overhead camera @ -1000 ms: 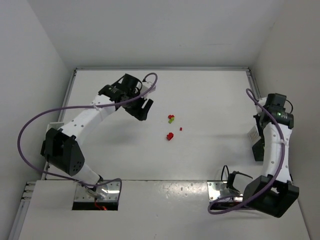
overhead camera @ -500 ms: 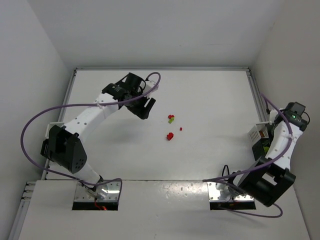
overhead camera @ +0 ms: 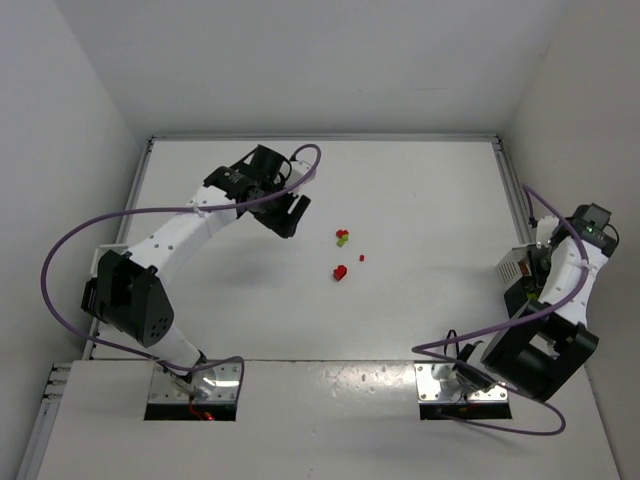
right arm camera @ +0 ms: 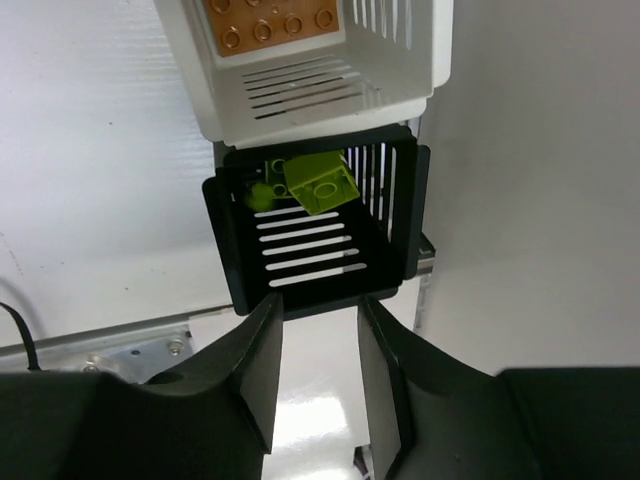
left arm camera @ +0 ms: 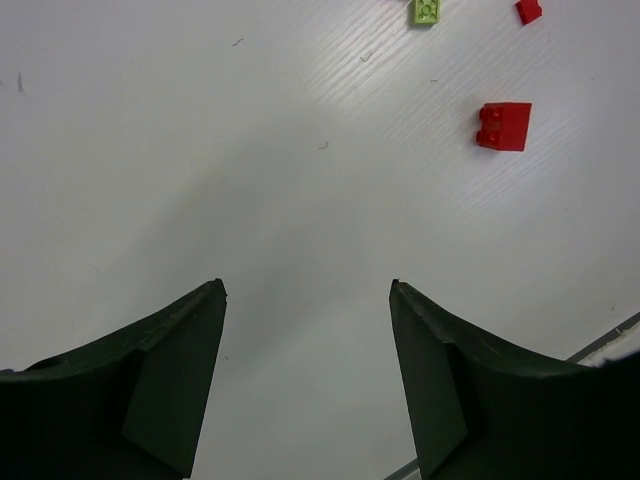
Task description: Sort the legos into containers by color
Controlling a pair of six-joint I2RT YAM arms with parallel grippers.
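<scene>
Several legos lie loose mid-table: a red and lime cluster (overhead camera: 342, 236), a tiny red piece (overhead camera: 361, 258) and a red brick (overhead camera: 340, 272). My left gripper (overhead camera: 287, 214) hovers left of them, open and empty (left arm camera: 306, 290); its wrist view shows the red brick (left arm camera: 504, 126) and a lime brick (left arm camera: 426, 10) ahead. At the right edge stand a white container (right arm camera: 400, 60) holding orange-brown bricks (right arm camera: 270, 20) and a black container (right arm camera: 225, 250). A lime brick (right arm camera: 320, 182) lies in the black one. My right gripper (right arm camera: 320, 302) is just before it, open, nothing between its fingers.
The two containers (overhead camera: 512, 266) sit tight against the right wall, with the right arm (overhead camera: 570, 270) folded over them. Grey metal plates (overhead camera: 195, 385) with wiring lie at the near edge. A purple cable loops around the left arm.
The right arm has come down a little at the right wall over the containers. The left gripper has barely moved.
</scene>
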